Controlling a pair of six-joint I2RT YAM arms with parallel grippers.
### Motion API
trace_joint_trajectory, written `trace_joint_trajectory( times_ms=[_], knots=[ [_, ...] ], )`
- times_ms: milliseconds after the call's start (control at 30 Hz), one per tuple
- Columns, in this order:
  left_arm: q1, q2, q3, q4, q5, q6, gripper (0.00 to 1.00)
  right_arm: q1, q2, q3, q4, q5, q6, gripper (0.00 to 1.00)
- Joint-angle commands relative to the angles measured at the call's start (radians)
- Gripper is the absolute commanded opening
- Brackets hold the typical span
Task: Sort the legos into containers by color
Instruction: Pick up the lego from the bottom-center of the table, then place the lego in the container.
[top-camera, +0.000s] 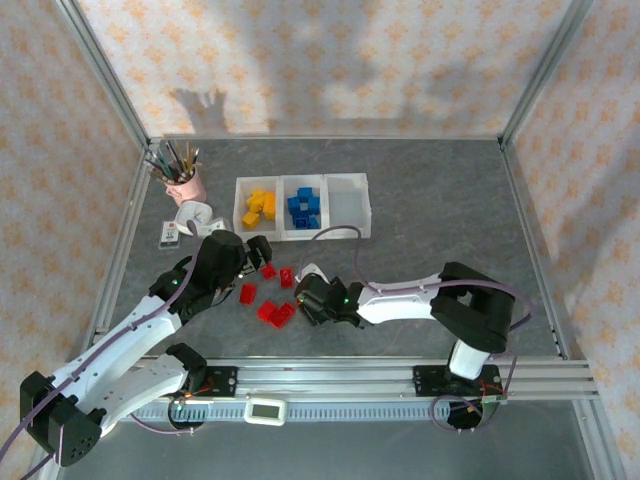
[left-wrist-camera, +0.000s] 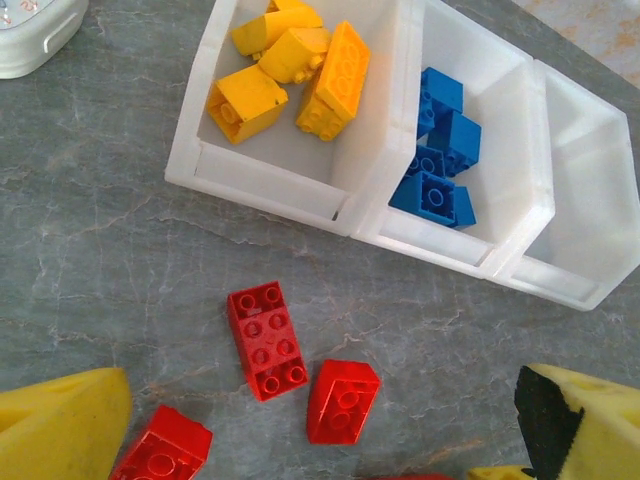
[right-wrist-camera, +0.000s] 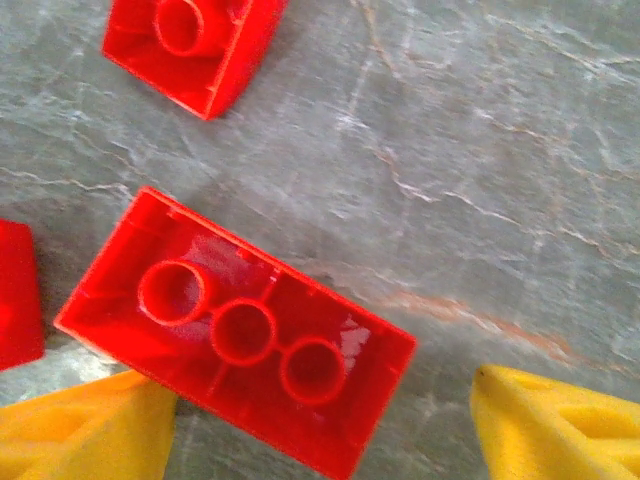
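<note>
I'm on the red stage of the sort. The yellow-orange plastic bricks and blue plastic bricks lie in the left and middle compartments of the translucent white row of bins, and its right compartment is bare. The red plastic bricks lie loose on the grey marbled table, near the bins. My right fingers stand apart astride an upturned red brick. One touches its corner, the other is clear, and nothing is gripped. My left fingers hang wide open above other reds. The brick sits skewed, so I judge the next move calls for squaring up, closing, lifting, then carrying it to the bare compartment.
</note>
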Motion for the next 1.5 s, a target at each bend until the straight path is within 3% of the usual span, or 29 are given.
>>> trace_joint_trajectory(
  times_ms=[0,133,367,633,800,933,1167,1467],
  knots=[
    [0.006,-0.016,-0.01,-0.024,-0.035,-0.019,0.99,-0.016,0.027,0.044,0.046,-0.044,-0.072,0.77],
    [0.006,-0.019,-0.012,-0.025,-0.039,-0.019,0.99,-0.038,0.066,0.091,0.04,-0.032,-0.101,0.79],
    [0.006,-0.03,-0.02,-0.029,-0.043,-0.019,0.99,-0.063,0.11,0.127,0.026,-0.04,-0.109,0.69],
    [0.006,-0.029,-0.022,-0.023,-0.041,-0.017,0.99,-0.064,0.085,0.107,0.015,-0.11,-0.086,0.38],
    [0.006,-0.02,-0.007,-0.005,-0.019,0.0,0.99,-0.07,0.02,0.097,0.002,-0.086,-0.052,0.2],
    [0.006,0.01,0.021,0.023,-0.001,0.027,0.99,-0.122,-0.09,0.098,-0.027,-0.08,-0.009,0.19],
    [0.005,0.088,0.066,0.124,0.034,0.06,0.99,-0.326,-0.187,0.184,-0.094,0.007,0.042,0.2],
    [0.006,0.194,0.137,0.206,-0.009,0.08,0.99,-0.532,0.022,0.412,-0.103,0.109,0.092,0.2]
  ],
)
